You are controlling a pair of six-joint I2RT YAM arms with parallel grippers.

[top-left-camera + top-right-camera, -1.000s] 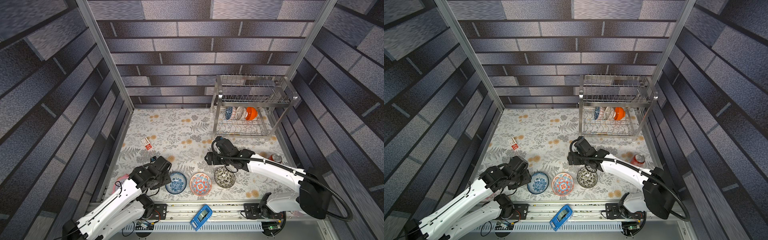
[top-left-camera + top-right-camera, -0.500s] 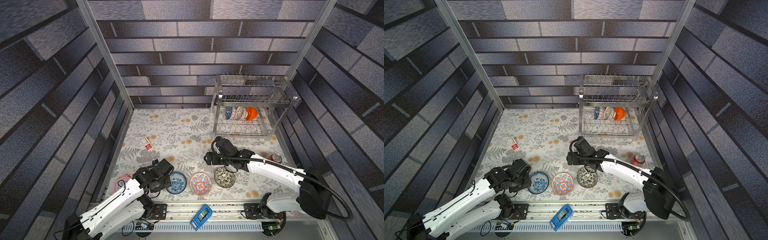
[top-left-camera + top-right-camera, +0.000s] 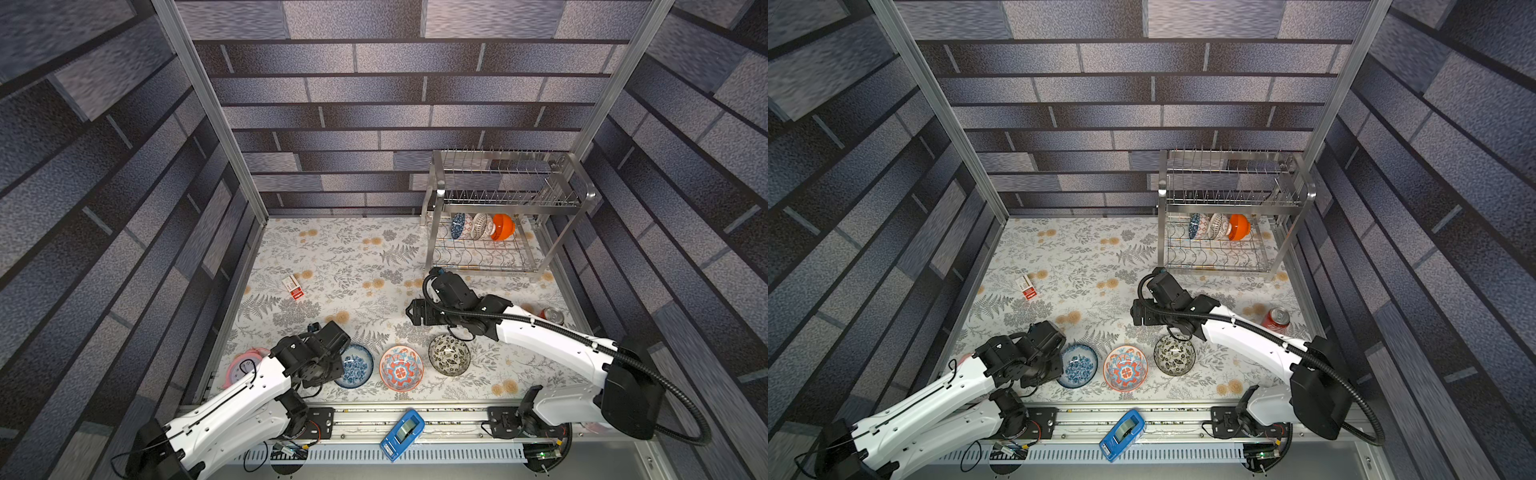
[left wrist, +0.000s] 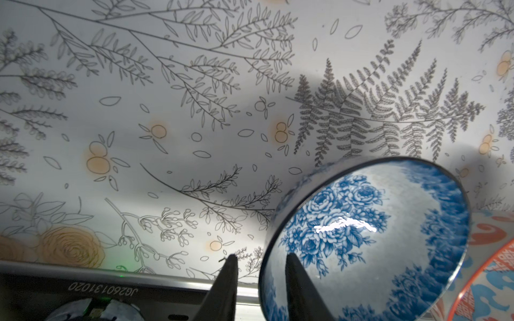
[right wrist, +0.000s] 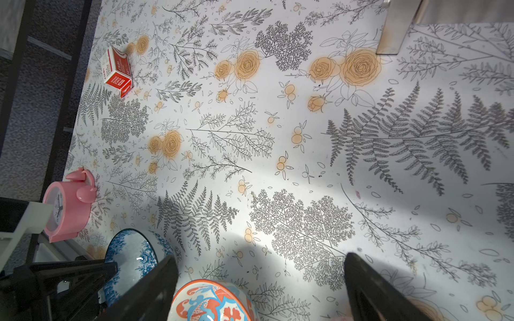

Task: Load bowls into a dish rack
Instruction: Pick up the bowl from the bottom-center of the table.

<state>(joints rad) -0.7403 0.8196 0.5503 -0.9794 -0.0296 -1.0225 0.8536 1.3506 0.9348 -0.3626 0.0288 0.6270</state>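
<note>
Straddling rim of blue-white floral bowl (image 4: 370, 236) with left pincer (image 4: 261, 257): one finger inside, one outside, not clamped. Empty right pincer (image 5: 261, 257) spread wide above tabletop (image 3: 353, 257) beside red-and-blue medallion bowl (image 5: 211, 303). Both bowls sitting at tabletop front; orange bowl (image 3: 503, 227) on edge in dish rack (image 3: 436, 195) lower tier.

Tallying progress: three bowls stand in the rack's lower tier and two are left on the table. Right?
Not quite: three bowls are left on the table, not two. Both top views show the blue-white floral bowl, the red-and-blue medallion bowl and the black-and-white floral bowl in a row. Three do stand in the lower tier of the dish rack.
</note>
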